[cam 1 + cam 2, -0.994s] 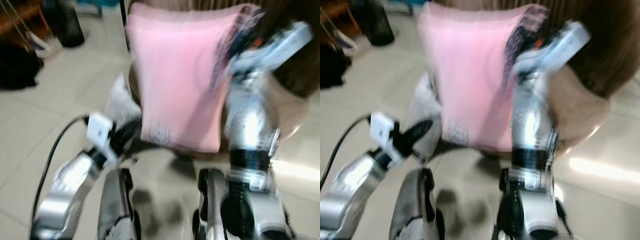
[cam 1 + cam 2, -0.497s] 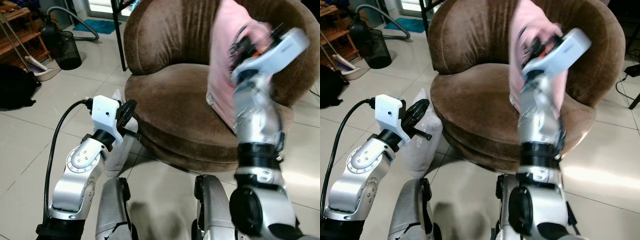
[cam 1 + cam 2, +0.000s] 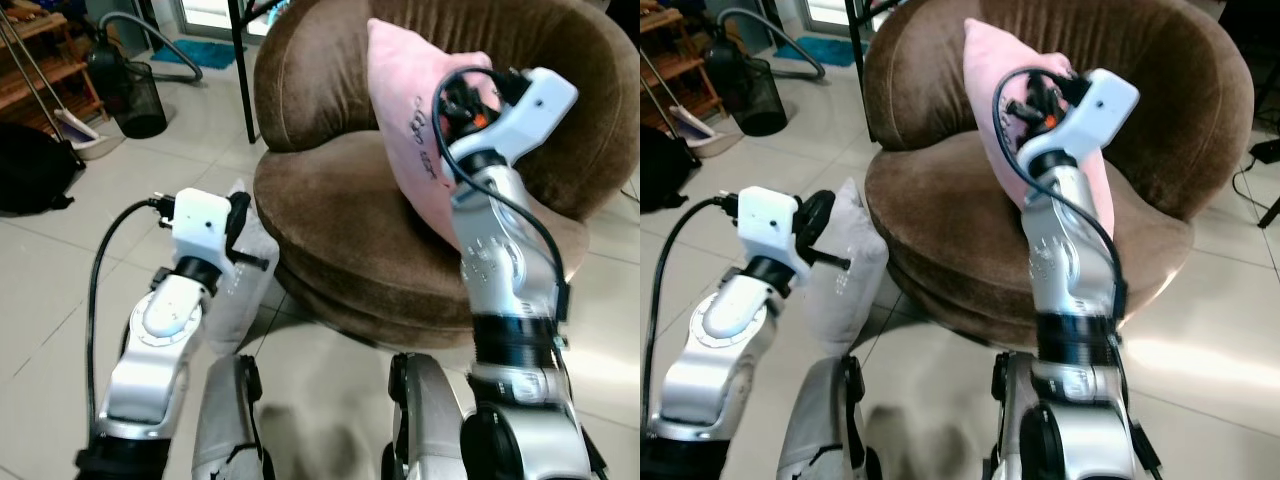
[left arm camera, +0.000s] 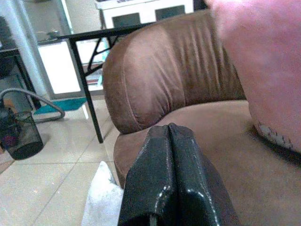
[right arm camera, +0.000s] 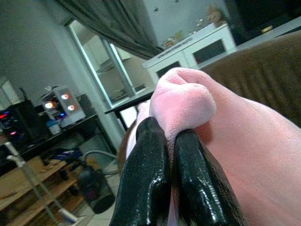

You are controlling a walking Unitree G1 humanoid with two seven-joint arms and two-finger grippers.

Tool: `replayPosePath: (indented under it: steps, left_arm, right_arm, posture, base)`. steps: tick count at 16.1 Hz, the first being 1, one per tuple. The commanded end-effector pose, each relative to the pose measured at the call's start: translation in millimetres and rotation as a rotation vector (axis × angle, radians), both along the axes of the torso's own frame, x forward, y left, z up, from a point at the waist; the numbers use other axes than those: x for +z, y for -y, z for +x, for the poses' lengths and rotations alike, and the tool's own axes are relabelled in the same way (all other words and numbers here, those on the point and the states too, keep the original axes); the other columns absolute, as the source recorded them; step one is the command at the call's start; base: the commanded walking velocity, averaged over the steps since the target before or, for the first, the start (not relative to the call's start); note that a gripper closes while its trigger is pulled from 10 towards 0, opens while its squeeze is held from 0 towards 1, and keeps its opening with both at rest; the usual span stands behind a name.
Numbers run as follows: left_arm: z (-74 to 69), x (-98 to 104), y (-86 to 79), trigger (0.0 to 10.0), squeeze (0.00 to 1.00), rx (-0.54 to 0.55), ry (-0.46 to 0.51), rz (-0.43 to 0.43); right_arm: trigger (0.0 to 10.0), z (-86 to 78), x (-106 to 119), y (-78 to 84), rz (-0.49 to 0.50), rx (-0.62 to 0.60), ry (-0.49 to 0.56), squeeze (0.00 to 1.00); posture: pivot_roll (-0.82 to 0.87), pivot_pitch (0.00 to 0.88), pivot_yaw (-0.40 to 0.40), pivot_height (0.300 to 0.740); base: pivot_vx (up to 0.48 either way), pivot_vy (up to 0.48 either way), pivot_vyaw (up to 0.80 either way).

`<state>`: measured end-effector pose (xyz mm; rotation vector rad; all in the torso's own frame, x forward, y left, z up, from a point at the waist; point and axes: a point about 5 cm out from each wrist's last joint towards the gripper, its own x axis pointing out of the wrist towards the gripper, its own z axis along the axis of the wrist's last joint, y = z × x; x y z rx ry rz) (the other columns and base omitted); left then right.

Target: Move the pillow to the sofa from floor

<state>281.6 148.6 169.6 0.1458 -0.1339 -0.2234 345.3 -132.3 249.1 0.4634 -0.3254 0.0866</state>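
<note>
You had the right gripper (image 5: 171,155) pinching the pink pillow (image 3: 410,130) against the sofa (image 3: 340,210) back; left gripper (image 4: 170,155) pressed together; best release only once settled.

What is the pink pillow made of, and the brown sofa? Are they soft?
The pink pillow looks like soft matte fleece or plush: it bunches into a fold where the right gripper pinches its corner. The brown sofa looks like velvety suede-type fabric, with a dull sheen and puckered creases along its padded back. Both seem soft, though the exact fabric can't be told.
</note>
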Motion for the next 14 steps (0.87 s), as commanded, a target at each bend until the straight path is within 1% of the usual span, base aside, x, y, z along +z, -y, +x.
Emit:
replayPosePath:
  steps: [1,3,4,6,9,11,13,14]
  left_arm:
    - [1.7,5.0,4.6,10.0,0.0,-0.003,0.025,0.015]
    - [3.2,4.8,10.5,10.0,0.0,-0.04,0.032,0.013]
    - [5.0,6.0,11.8,10.0,0.0,-0.046,0.034,-0.002]
    - [7.3,5.8,11.7,10.0,0.0,-0.034,0.031,-0.012]
    - [4.1,1.2,10.6,10.0,0.0,-0.054,0.022,0.01]
    - [2.9,-4.3,9.9,10.0,0.0,-0.078,0.005,0.059]
    - [2.6,-4.8,10.4,10.0,0.0,-0.075,0.005,0.05]
    - [2.5,-3.4,11.7,10.0,0.0,-0.08,0.012,0.047]
  right_arm:
    - [10.0,-4.2,5.1,2.2,-0.016,-0.025,0.007,0.0]
    - [10.0,-7.0,2.7,5.8,-0.02,-0.046,-0.015,0.0]
    - [10.0,-7.7,2.6,5.9,-0.044,-0.052,-0.022,0.0]
    - [10.0,-9.1,2.3,4.4,-0.07,-0.054,-0.025,0.0]
    - [10.0,-16.8,-6.3,8.5,-0.117,-0.082,-0.043,0.0]
    - [10.0,-23.8,-16.0,10.0,-0.131,-0.086,-0.066,0.0]
    - [10.0,-27.1,-21.4,8.7,-0.13,-0.086,-0.08,0.0]
    - [10.0,-29.4,-25.3,6.4,-0.131,-0.084,-0.091,0.0]
  posture:
    - [-0.07,0.0,0.024,0.56]
    - [-0.08,0.0,0.031,0.58]
    - [-0.09,0.0,0.033,0.59]
    - [-0.09,0.0,0.037,0.61]
    - [-0.09,0.0,0.036,0.64]
    - [-0.09,0.0,0.035,0.665]
    - [-0.09,0.0,0.034,0.68]
    - [-0.08,0.0,0.033,0.695]
  base:
    - [0.0,0.0,0.0]
    - [0.0,0.0,0.0]
    - [0.0,0.0,0.0]
    - [0.0,0.0,0.0]
    - [0.0,0.0,0.0]
    - [0.0,0.0,0.0]
    - [0.0,0.0,0.0]
    - [0.0,0.0,0.0]
